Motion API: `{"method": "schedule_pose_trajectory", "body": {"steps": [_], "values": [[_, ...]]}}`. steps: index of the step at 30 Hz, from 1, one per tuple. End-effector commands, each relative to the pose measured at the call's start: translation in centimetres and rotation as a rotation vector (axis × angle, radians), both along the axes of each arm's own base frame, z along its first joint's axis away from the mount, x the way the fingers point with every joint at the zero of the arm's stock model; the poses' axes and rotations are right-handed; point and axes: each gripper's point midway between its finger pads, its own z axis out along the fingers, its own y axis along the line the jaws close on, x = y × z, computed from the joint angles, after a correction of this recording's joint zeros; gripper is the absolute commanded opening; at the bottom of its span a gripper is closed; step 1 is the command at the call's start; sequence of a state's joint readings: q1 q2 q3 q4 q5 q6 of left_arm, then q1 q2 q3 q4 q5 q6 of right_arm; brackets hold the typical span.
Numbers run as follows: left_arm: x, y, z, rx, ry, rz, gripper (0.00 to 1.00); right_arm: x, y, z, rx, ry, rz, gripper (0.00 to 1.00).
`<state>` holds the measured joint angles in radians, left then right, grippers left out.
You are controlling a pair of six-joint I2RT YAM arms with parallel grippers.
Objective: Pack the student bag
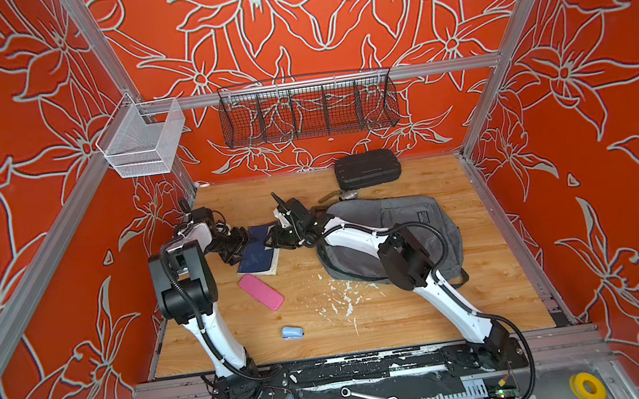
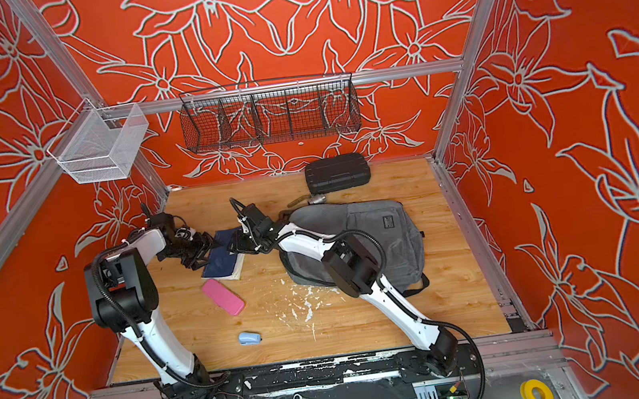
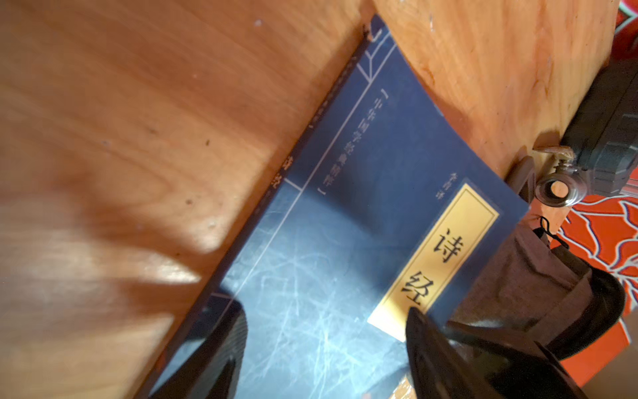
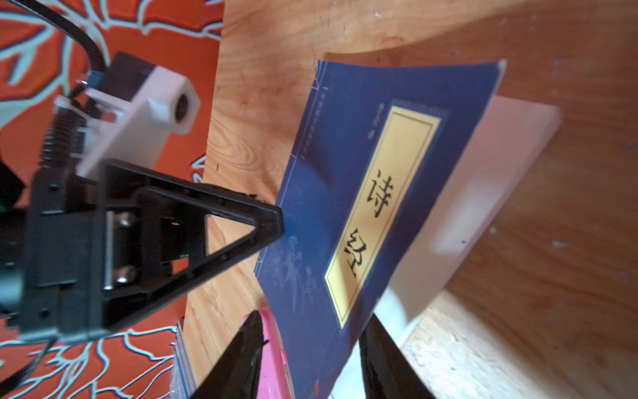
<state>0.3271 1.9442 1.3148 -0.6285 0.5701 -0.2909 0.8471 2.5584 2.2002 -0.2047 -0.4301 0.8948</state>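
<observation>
The grey backpack (image 1: 403,210) lies flat on the right of the table (image 1: 449,309), with the left jaws wide and the right jaws narrower but apart over the blue book (image 1: 260,258) just left of it.

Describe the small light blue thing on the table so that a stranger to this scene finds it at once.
Start at the wooden table, where the grey backpack lies on the right. Go toward the front edge, past the pink case. There lies the light blue object, small, rounded, and the only pale blue item.
</observation>
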Motion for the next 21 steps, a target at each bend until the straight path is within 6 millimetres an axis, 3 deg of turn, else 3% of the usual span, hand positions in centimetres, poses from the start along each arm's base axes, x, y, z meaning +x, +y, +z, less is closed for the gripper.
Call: {"method": "schedule_pose_trajectory", "body": {"steps": [1, 6, 12, 16, 20, 21], "values": [[-0.7, -0.7, -1.2, -0.044, 0.040, -0.009, 0.72, 0.3, 0.8, 0.5, 0.025, 0.005, -0.003, 0.48], [-0.6, -1.0, -1.2, -0.069, 0.038, -0.003, 0.71, 0.3, 1.1, -1.3, 0.010, 0.048, -0.011, 0.45], [-0.3, -1.0, 0.3, -0.074, 0.009, 0.000, 0.70, 0.6, 1.2, -2.1, 0.006, 0.054, -0.026, 0.26], [0.2, -0.8, 2.9, -0.061, -0.047, -0.001, 0.72, 0.5, 1.2, -2.7, -0.012, 0.054, -0.009, 0.17], [0.9, 0.1, 6.5, 0.020, -0.123, -0.040, 0.78, 0.5, 1.1, -0.9, -0.017, -0.018, 0.048, 0.00], [1.0, 0.5, 7.0, 0.044, -0.130, -0.050, 0.80, 0.5, 1.0, -0.3, -0.016, -0.031, 0.054, 0.00]]}}
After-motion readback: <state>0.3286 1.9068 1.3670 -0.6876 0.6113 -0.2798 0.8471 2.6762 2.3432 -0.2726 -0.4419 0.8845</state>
